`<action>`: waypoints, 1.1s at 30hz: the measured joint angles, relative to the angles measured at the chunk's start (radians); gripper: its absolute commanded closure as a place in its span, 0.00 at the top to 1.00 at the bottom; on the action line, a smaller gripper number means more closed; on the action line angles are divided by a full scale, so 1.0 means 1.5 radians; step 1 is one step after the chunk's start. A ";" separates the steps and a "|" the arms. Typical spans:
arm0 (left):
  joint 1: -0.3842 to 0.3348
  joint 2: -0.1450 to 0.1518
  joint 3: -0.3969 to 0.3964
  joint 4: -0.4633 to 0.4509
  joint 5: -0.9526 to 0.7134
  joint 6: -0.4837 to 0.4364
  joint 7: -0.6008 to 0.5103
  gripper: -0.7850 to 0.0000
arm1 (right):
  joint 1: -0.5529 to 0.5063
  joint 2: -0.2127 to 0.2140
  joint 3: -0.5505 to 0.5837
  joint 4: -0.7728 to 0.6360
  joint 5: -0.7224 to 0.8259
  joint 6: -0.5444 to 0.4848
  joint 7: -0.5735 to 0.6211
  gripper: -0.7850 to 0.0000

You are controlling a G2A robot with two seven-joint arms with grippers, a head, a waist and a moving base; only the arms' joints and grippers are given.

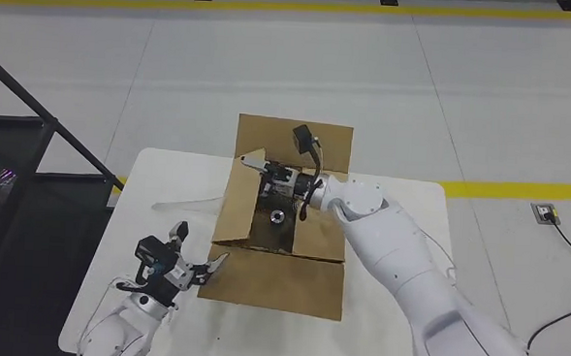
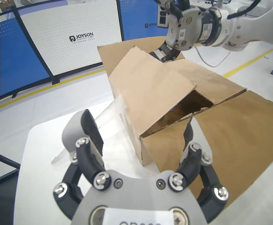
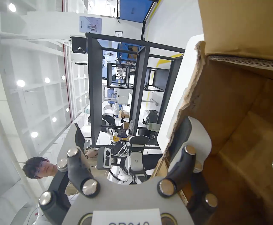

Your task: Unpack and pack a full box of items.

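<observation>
Both pincers I see spread: right pincer (image 3: 134, 127) (image 1: 264, 169) straddles the brown cardboard box's (image 1: 297, 145) left flap; left pincer (image 2: 139, 127) (image 1: 199, 246) hovers beside its near flap, over the white counter (image 1: 400, 213).

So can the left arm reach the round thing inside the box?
Probably not yet: the left tool sits outside the box, and a raised flap stands between it and the round thing.

A white table with rounded corners (image 1: 401, 199) stands on a pale grey floor (image 1: 272, 61) crossed by yellow painted lines (image 1: 518, 189). A black metal frame (image 1: 51, 119) stands near the table's left side. White perforated partition panels (image 2: 64, 42) stand between blue ones across the floor.
</observation>
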 measured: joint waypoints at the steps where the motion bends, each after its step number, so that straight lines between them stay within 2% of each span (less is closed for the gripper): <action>1: -0.009 -0.001 0.006 0.003 0.010 0.014 -0.004 1.00 | 0.002 -0.002 0.000 -0.001 -0.001 -0.001 0.002 1.00; 7: -0.038 -0.007 0.035 0.018 0.028 0.052 -0.014 1.00 | 0.009 -0.013 -0.001 -0.008 -0.011 -0.013 0.008 1.00; 15: -0.055 -0.012 0.036 0.023 0.012 0.084 -0.021 1.00 | 0.015 -0.019 0.008 -0.007 -0.016 -0.032 0.034 1.00; 24: -0.023 -0.012 0.001 0.000 -0.018 0.110 -0.001 1.00 | 0.016 -0.016 0.016 -0.004 -0.050 -0.057 0.043 1.00; 33: 0.013 -0.012 -0.042 -0.016 -0.037 0.140 0.009 1.00 | 0.003 0.012 0.059 -0.003 -0.075 -0.124 -0.005 1.00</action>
